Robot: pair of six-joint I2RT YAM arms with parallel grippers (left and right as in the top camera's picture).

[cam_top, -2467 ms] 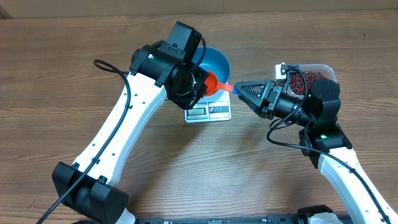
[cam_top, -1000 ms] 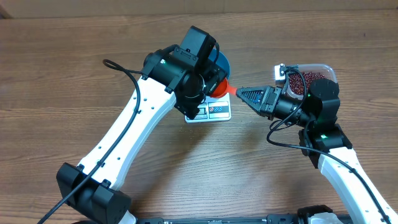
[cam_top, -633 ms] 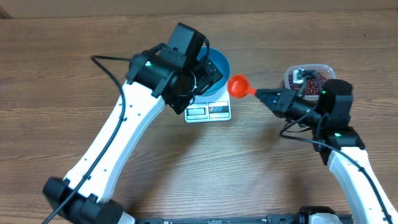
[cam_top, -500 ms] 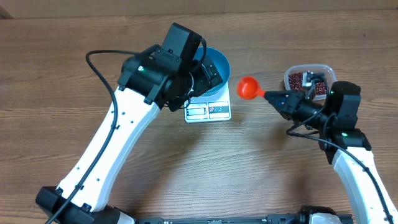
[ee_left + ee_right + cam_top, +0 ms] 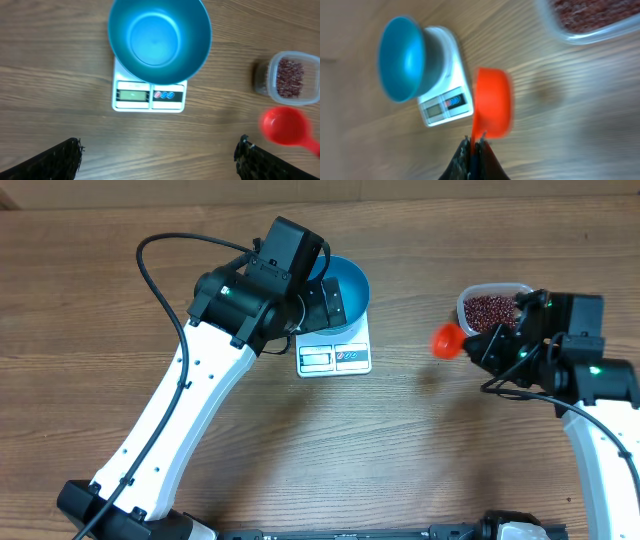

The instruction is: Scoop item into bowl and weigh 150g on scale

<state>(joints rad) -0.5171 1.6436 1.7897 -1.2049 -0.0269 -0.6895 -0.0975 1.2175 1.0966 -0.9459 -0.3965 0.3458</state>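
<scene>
Deep blue bowl (image 5: 159, 37); white scale (image 5: 148, 97) with grey display (image 5: 132, 94); dark red-brown beans (image 5: 487, 310) in clear tub (image 5: 463, 308); orange-red scoop (image 5: 446, 340); brown wood-grain counter (image 5: 400, 440).

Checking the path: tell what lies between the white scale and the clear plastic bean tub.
Overhead: only the red plastic scoop, held by the right gripper above bare tabletop.

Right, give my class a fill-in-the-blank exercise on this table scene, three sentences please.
1. The bowl on the scale is ____ inside.
2. The right gripper holds the scoop by its ____.
3. The jaws of the left gripper stand ____.
Missing words: empty; handle; open.
</scene>
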